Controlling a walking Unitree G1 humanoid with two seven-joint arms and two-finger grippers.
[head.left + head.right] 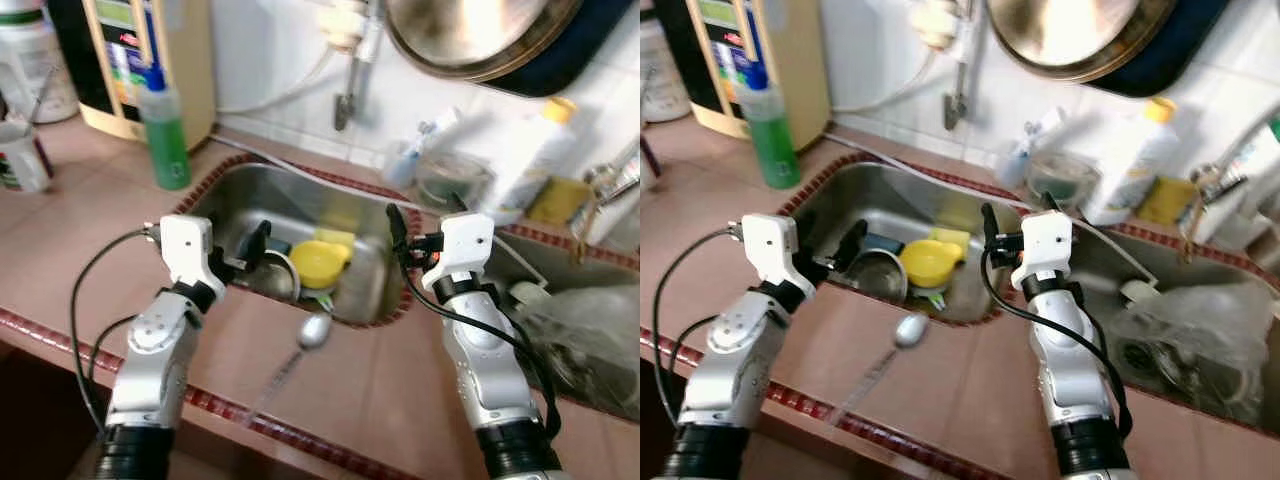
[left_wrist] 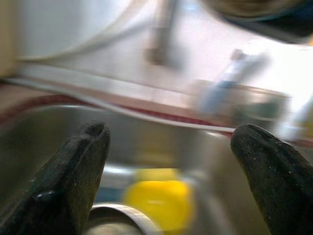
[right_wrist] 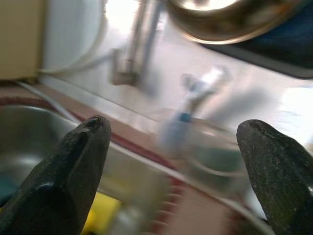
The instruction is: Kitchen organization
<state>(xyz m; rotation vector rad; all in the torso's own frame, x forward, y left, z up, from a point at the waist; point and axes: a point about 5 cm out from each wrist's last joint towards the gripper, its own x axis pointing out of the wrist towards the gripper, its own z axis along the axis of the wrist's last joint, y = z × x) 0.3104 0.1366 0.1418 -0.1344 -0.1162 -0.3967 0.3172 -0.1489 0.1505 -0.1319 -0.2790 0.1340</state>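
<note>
Left gripper [image 2: 168, 161] spread wide over sink [image 1: 240, 195], holding nothing. Right gripper [image 3: 173, 161] spread wide too, empty, above sink rim.

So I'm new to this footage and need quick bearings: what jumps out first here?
The steel sink set into the pink tiled counter draws the eye, with a bright yellow cup lying among the dishes in it. Both grippers hover open at its near edge, the left gripper by the dishes, the right gripper further right. A spoon lies on the counter just before the sink.
</note>
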